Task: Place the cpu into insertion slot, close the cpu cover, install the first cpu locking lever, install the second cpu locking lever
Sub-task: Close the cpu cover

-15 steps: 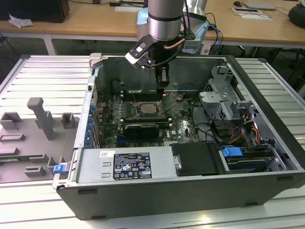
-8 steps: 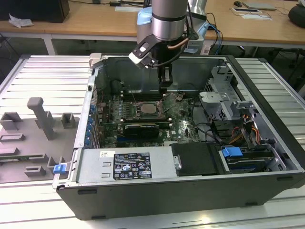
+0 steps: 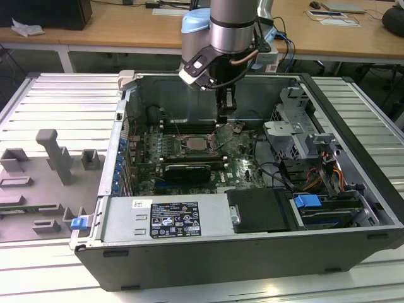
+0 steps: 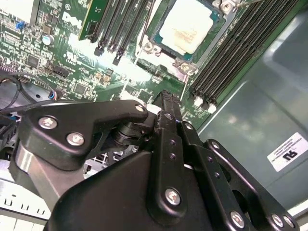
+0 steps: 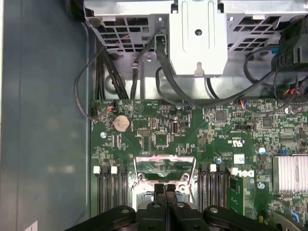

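the cpu (image 4: 190, 31) lies flat in its socket on the motherboard (image 5: 159, 130), inside the open case (image 3: 252, 252) that rests on the slatted counter (image 3: 63, 101). its pale metal top is fully bare, so the cover (image 5: 166, 158) is judged not yet closed; in the first wrist view the thin silvery frame appears raised off the socket, with the board visible through its cut-out. the end effector (image 5: 165, 188) hangs just beside this frame with its fingers (image 4: 166, 103) drawn together and no gap between them; nothing is seen held, and contact with the cover cannot be confirmed. handling: the cpu is judged light, rigid and fragile on its underside, and is best taken by opposite edges, never pressed on the top. the cover is judged thin, stiff and smooth sheet metal that pivots on its hinge; the free edge opposite the hinge is the suitable place to push, with light force. markings: white lettering is printed on the board, a black psu label (image 3: 173, 218) faces the exterior view, and a white label (image 4: 288, 152) sits on the case's inner side wall; their print is not reproduced here.
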Tool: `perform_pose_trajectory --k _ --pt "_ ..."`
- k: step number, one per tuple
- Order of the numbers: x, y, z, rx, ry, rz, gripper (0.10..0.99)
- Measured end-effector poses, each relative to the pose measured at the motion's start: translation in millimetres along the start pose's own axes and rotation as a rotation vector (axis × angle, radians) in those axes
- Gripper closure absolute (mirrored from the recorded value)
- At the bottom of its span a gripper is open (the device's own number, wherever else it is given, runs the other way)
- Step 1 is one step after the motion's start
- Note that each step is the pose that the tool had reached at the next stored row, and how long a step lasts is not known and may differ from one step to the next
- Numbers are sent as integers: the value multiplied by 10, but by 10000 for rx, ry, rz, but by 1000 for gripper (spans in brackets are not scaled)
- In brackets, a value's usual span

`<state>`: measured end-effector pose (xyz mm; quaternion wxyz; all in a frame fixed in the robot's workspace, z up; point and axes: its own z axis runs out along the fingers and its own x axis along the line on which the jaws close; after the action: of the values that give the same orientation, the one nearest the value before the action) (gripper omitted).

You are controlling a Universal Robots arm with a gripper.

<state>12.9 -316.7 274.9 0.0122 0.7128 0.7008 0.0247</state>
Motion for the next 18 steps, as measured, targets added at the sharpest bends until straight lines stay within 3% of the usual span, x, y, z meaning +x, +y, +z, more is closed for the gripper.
perform_pose_trajectory --k 18 --pt "5 186 8 0 0 -1 980"
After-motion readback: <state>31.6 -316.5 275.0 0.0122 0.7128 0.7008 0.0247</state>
